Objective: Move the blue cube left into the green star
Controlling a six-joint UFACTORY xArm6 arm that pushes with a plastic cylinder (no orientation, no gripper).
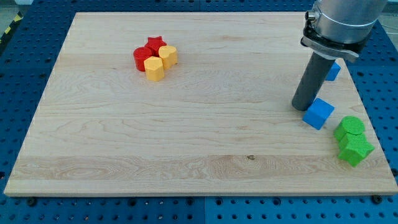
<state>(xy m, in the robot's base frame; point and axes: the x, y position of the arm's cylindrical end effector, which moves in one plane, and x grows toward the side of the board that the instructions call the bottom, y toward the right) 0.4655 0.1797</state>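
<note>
The blue cube (318,113) lies at the view's right on the wooden board (199,99). The green star (355,150) lies to its lower right, near the board's right edge, touching a green cylinder (351,128) just above it. The cube is a short gap away from the green blocks. My tip (301,106) rests on the board just left of and slightly above the cube, touching or almost touching its upper left side. The rod rises up and to the right out of the view.
A second blue block (334,70) sits partly hidden behind the rod near the right edge. A cluster of a red star (155,44), a red block (142,56) and two yellow blocks (160,61) lies at the upper left.
</note>
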